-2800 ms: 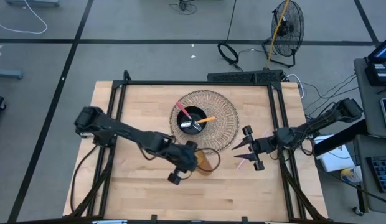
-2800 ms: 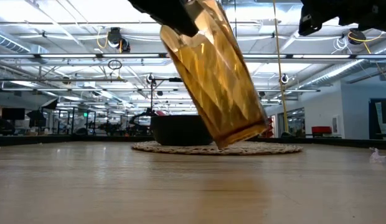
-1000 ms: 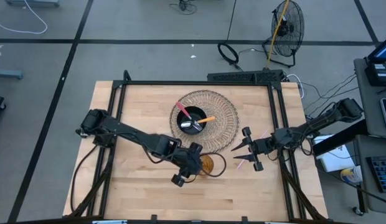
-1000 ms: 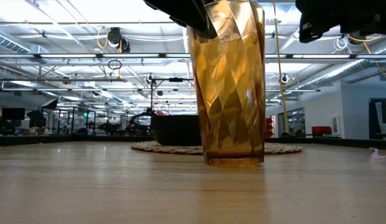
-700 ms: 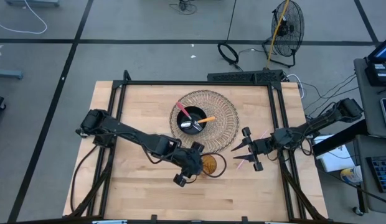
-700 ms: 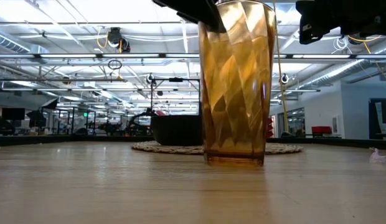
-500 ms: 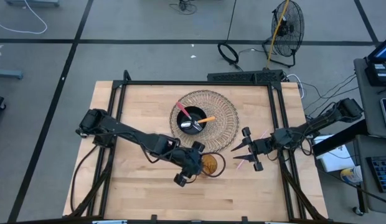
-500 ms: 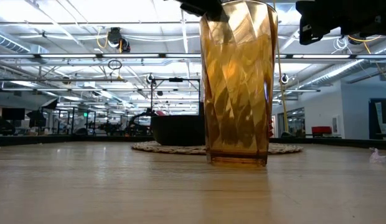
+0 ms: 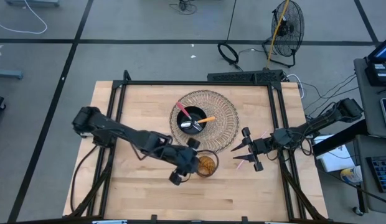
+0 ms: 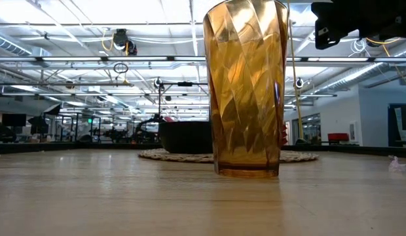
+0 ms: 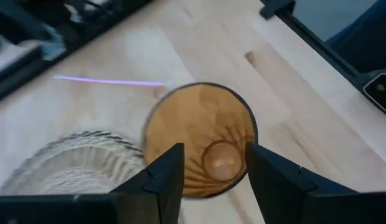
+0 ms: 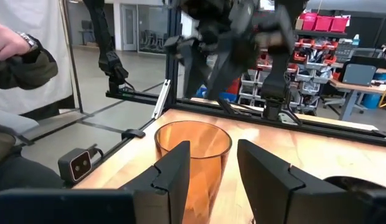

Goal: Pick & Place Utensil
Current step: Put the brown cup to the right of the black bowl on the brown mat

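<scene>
An amber faceted tumbler [image 9: 207,165] [image 10: 245,92] stands upright on its base on the wooden table, near the middle. My left gripper [image 9: 193,164] hovers open just to its left and above its rim; the left wrist view looks down into the tumbler [image 11: 202,137] between the fingers. My right gripper [image 9: 238,148] waits open to the tumbler's right, nothing between its fingers. A thin pink utensil [image 9: 241,164] [image 11: 109,81] lies flat on the table below that gripper. A black bowl [image 9: 193,119] on a woven mat [image 9: 224,118] holds a pink-handled and an orange-handled utensil.
A black frame [image 9: 199,83] runs round the table's edges. Bare wood lies along the near edge and at the left. A person's hand and sleeve [image 12: 18,56] show beyond the table in the right wrist view.
My left gripper has opened and let go of the tumbler's rim, then risen out of the low view. The tumbler stays standing upright on the table.
</scene>
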